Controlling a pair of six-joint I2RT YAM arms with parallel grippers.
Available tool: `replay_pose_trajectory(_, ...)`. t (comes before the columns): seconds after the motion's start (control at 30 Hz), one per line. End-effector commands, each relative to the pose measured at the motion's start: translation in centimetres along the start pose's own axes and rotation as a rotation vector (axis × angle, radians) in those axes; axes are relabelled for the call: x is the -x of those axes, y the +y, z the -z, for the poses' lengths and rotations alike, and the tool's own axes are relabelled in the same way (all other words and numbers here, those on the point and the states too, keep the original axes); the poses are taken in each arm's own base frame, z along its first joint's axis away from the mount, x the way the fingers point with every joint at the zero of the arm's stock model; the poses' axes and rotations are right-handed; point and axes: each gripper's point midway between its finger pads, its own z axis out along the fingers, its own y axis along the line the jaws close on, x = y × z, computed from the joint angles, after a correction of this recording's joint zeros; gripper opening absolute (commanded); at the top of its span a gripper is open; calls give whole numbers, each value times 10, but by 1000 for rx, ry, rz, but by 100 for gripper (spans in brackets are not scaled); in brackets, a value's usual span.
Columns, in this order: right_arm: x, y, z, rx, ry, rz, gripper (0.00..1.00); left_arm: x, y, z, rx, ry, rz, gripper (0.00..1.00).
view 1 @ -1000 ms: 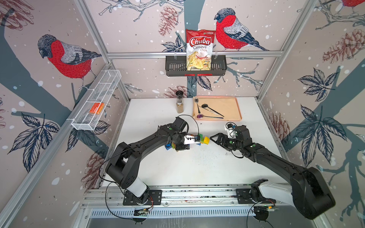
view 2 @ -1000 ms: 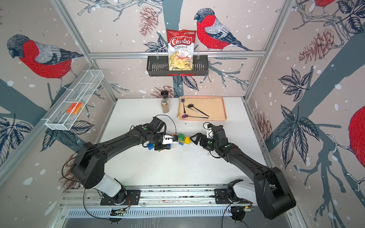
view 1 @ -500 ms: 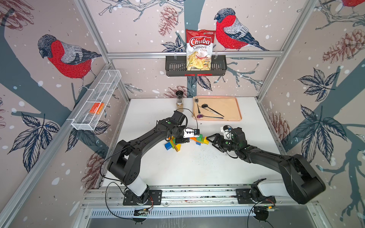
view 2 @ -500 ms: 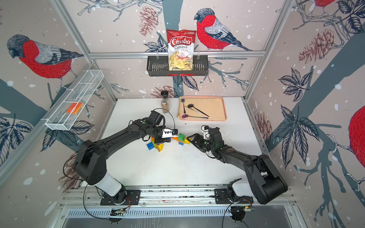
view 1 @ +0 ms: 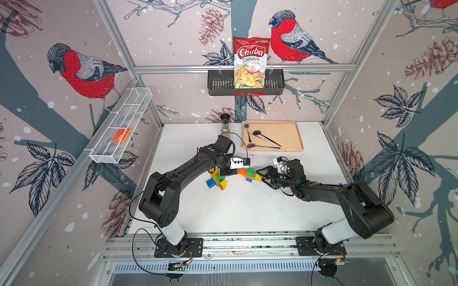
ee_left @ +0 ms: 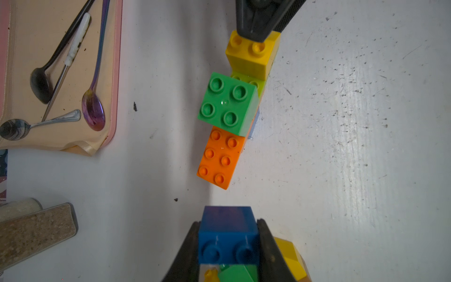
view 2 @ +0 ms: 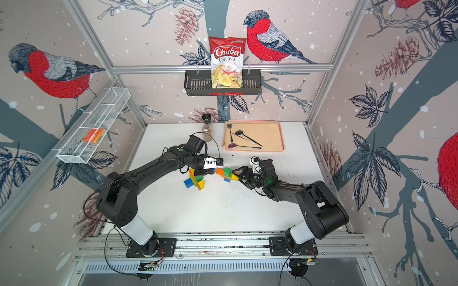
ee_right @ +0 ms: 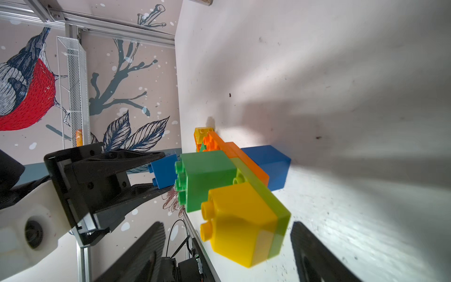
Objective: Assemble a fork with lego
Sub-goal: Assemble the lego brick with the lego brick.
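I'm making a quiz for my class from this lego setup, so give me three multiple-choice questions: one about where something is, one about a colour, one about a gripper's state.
1. Where do the spoons lie?
A) in the wall basket
B) on the tray
C) in the wire shelf

2. What colour is the brick at the lego row's end, between the right gripper's open jaws?
A) yellow
B) brown
C) white

3. The left gripper is:
A) open and empty
B) shut on a spoon
C) shut on a blue brick

Key: B, the spoons rest on the tray; A, the yellow brick caps that end; C, its jaws clamp the blue brick.
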Motion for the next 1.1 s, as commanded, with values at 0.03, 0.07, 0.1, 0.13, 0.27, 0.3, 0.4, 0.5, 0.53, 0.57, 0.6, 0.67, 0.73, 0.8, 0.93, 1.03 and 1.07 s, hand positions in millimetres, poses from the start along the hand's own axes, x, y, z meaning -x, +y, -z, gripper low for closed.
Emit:
replay_pose_trajectory(0.03,5,12,-4,57,3,7,80,-3,3,0,-8,7,-7,0)
replay_pose_trajectory(0.07,5,12,-5,57,4,7,79,-4,3,0,-10,9,-4,0)
replay_pose_trajectory(0.1,5,10,-5,53,6,5,79,-4,4,0,-11,7,-1,0)
replay_pose_trajectory(0.13,6,9,-6,47,9,5,78,-4,4,0,-11,4,1,0)
replay_pose_trajectory(0.27,8,5,-9,44,19,-3,73,-5,5,1,-8,-1,7,0)
replay_pose_trajectory(0.3,9,5,-9,45,21,-3,71,-6,6,1,-8,-2,9,0)
replay_pose_trajectory(0.4,10,4,-11,33,30,5,70,-7,6,2,-6,2,16,0)
replay_pose_trajectory(0.5,12,1,-13,17,39,12,68,-8,7,2,-6,2,18,0)
replay_pose_trajectory(0.53,14,0,-13,11,39,12,68,-8,6,2,-7,2,19,0)
replay_pose_trajectory(0.57,15,-2,-13,6,40,10,68,-8,7,2,-6,4,19,0)
replay_pose_trajectory(0.6,16,-2,-13,4,40,11,67,-9,7,2,-6,5,20,0)
replay_pose_trajectory(0.67,17,-4,-15,-3,50,15,66,-10,7,2,-8,7,25,0)
replay_pose_trajectory(0.73,18,-6,-17,-15,60,22,66,-11,6,2,-11,8,30,0)
replay_pose_trajectory(0.8,17,-9,-19,-28,70,28,69,-11,6,1,-14,7,34,0)
replay_pose_trajectory(0.93,15,-10,-19,-44,83,47,72,-11,6,3,-13,4,39,0)
replay_pose_trajectory(1.03,12,-13,-16,-57,85,48,71,-9,6,4,-11,-3,36,0)
replay_pose_trajectory(1.07,12,-13,-15,-57,82,47,70,-9,6,4,-12,-7,36,0)
